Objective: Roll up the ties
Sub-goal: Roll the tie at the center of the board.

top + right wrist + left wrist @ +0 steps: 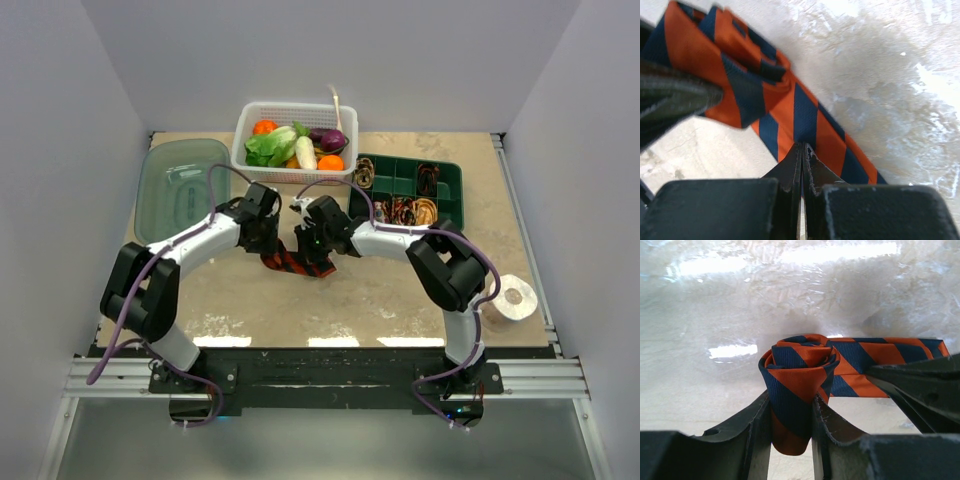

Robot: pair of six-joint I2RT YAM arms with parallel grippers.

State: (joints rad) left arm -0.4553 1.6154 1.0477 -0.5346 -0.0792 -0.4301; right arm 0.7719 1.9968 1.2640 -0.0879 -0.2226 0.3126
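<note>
Left claw (790, 412): gripped the rolled coil of the striped tie (802, 365)
Right claw (801, 150): stood closed, tips against the flat tail

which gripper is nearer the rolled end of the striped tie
Left. The left gripper clamps the orange and navy striped fabric tie's rolled coil; the right gripper presses its closed tips on the flat tail beside the coil.

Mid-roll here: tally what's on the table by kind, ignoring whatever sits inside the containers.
striped tie: 1
white basket: 1
green divided tray: 1
clear tub: 1
white tape roll: 1
Total: 5
</note>
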